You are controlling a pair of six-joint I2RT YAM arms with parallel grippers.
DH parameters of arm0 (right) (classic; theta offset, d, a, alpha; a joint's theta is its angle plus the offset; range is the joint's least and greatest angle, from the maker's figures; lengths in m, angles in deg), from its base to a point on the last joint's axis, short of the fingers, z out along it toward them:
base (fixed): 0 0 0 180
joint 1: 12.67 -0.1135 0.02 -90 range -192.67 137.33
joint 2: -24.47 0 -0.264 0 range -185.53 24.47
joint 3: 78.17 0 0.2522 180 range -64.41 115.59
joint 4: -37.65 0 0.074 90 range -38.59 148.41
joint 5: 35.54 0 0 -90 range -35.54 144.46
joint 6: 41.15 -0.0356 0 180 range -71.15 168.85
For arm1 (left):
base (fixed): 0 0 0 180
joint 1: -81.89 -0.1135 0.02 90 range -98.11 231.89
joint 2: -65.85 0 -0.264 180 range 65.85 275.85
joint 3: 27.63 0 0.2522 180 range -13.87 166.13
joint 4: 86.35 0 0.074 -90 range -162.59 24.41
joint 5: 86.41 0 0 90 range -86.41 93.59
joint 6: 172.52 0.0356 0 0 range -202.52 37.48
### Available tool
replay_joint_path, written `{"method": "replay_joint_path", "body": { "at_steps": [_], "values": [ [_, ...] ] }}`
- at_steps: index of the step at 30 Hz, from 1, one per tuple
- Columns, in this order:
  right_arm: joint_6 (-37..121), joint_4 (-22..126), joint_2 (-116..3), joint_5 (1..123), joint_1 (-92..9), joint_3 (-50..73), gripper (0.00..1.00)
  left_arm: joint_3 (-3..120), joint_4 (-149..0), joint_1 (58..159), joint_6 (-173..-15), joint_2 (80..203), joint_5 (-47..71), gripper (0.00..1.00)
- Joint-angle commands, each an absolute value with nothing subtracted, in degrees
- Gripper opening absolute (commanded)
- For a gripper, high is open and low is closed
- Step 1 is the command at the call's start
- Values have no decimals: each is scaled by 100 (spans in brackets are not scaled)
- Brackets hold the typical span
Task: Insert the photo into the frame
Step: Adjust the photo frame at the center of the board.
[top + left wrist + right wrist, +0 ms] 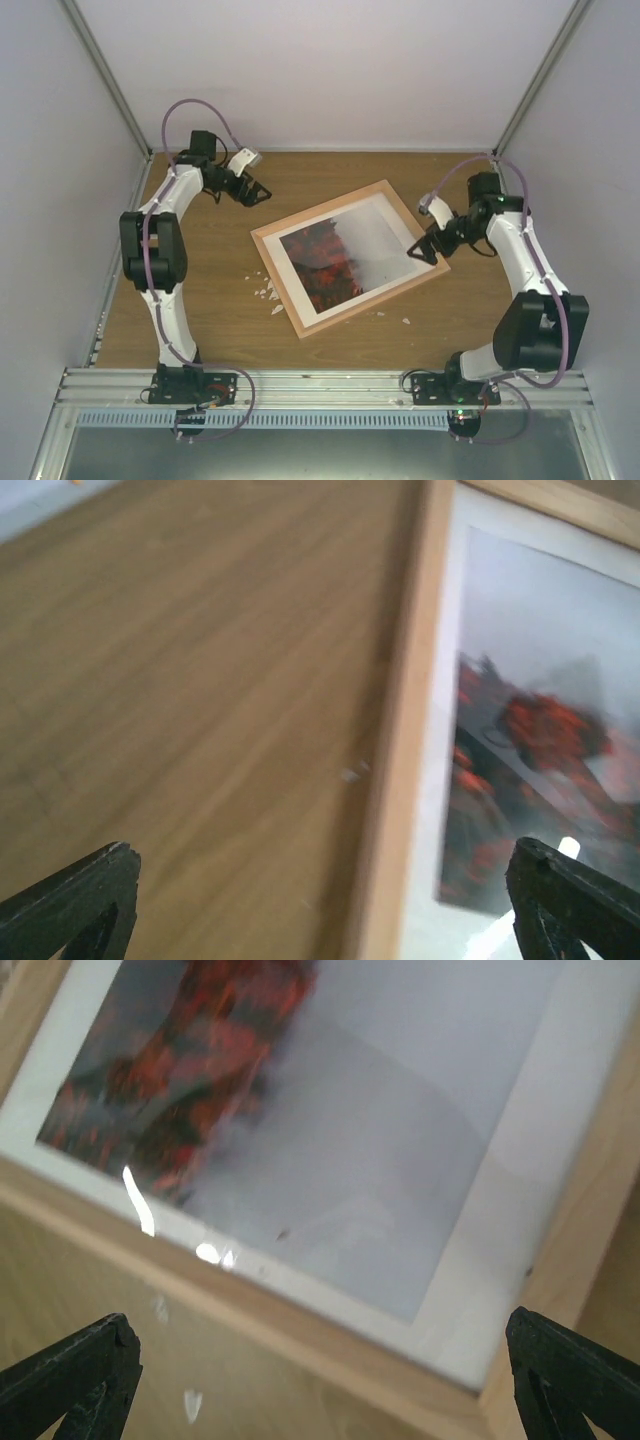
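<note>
Closest to the arm bases, small white scraps are being shown scattered on the counter, just beside the near-left rail of the frame. The frame itself is being carried flat on the counter, and the photo is being shown lying inside its rails, white border all round. Whether the print is fully seated cannot be told from these blurred wrist views.

At the frame's right corner, the right end effector is being held well above the rail with its fingers spread wide and nothing between them. Beyond the frame's far-left corner, well apart from it, the left end effector is likewise being held wide open and empty.

The likeliest trouble is judged to be the right fingers catching the rail and skewing the frame, or the print being dragged up onto a rail.

The frame's long axis is being shown running from near-left to far-right. The photo's red hills are being pointed toward the left end, and its grey sky toward the right.
</note>
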State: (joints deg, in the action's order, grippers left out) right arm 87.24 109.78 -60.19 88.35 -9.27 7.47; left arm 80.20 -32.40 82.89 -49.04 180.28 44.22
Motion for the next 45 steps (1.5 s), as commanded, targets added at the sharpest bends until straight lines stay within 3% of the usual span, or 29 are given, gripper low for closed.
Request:
{"method": "replay_joint_path", "body": {
  "at_steps": [1,14,18,24,32,45],
  "values": [
    [9804,11786,-5797,8406,-904,146,100,9007,-3055,8435,-5131,18836,4322,99],
    [10281,12030,-5199,6851,-942,-1698,100,9461,-3521,9220,-5421,19545,3977,99],
    [9983,11584,-5562,6906,-946,-1737,100,10018,-3188,9399,-5349,20015,3906,99],
    [9730,11056,-6311,7354,-953,-1380,100,10446,-2442,9423,-5073,20409,4703,99],
    [9737,10523,-7331,7667,-970,-710,100,9036,-2283,9430,-4511,19717,5223,99],
    [9228,10795,-9585,8855,-1624,2336,100,5885,-2808,9377,-4008,17952,5356,99]
  ]
}}
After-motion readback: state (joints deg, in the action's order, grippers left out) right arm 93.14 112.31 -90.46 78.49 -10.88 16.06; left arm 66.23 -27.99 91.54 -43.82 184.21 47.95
